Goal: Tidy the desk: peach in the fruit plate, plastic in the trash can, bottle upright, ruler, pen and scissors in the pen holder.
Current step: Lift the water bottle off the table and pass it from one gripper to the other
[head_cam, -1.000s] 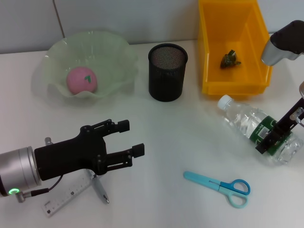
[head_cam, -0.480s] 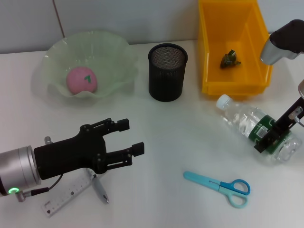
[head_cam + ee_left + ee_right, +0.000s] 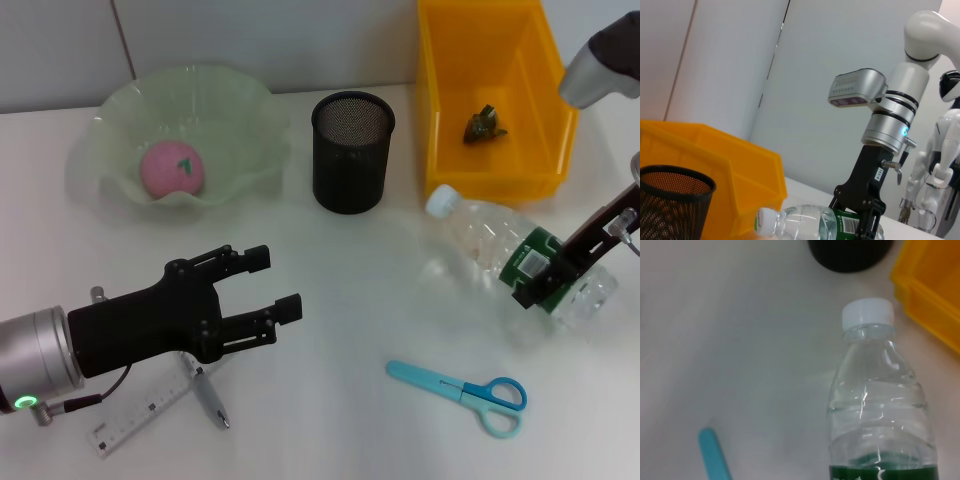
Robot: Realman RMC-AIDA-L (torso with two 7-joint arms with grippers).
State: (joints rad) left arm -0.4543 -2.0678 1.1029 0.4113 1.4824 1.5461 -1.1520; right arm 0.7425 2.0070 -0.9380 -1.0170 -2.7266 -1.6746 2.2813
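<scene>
A: Right claw (image 3: pixel 545 285) clamped on the bottle (image 3: pixel 500 262) at its green label, right side of the worktop (image 3: pixel 380 300). Cap end risen since a second ago, swung toward the trash can (image 3: pixel 490 100).

B: So uprighting begun, not finished. Left claw (image 3: pixel 265 285)?

A: Spread wide, holding nothing, near left above ruler (image 3: pixel 140 412) and pen (image 3: pixel 210 398). Scissors (image 3: pixel 460 390) lying near centre-right.
</scene>
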